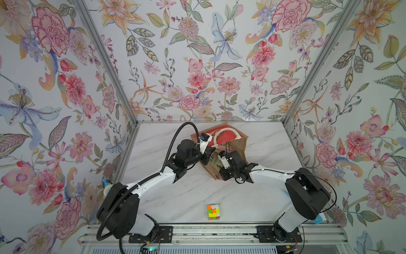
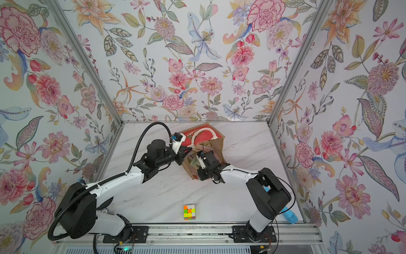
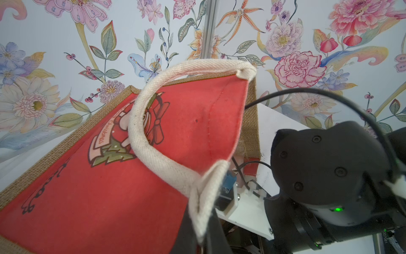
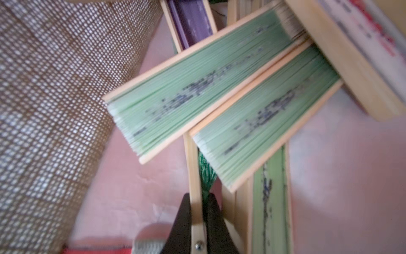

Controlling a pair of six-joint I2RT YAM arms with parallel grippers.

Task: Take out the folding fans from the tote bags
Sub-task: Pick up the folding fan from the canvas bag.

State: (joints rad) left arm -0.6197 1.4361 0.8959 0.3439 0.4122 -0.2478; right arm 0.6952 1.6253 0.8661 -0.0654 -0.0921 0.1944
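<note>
While the tote bag [image 1: 240, 144] lies tipped over near the back of the white marble worktop [image 1: 186, 198], its open mouth points toward the two arms. The left jaws are shut tight on the bag at the spot where one white handle [image 3: 136, 114] is sewn on. The left wrist view shows the cloth pinched between the two black fingers [image 3: 181, 239]. The bag's big red side [image 3: 98, 187] has a Christmas picture on it. The right jaws are inside the bag. They are squeezed narrow on one thin bamboo stick of a folding fan [image 4: 193, 176], close to its little metal pin, with a dark green tassel [image 4: 206, 172] just beside it. More folding fans [image 4: 197, 94] lie in a crossed heap on the pinkish lining. Two with light green pleats are on top, a purple one [image 4: 191, 19] is behind them, and one with pink marks [image 4: 362, 44] is off to the side. That view is a bit blurry. Near the front edge of the worktop, well apart from the bag, sits a colourful puzzle cube [image 1: 213, 212].
</note>
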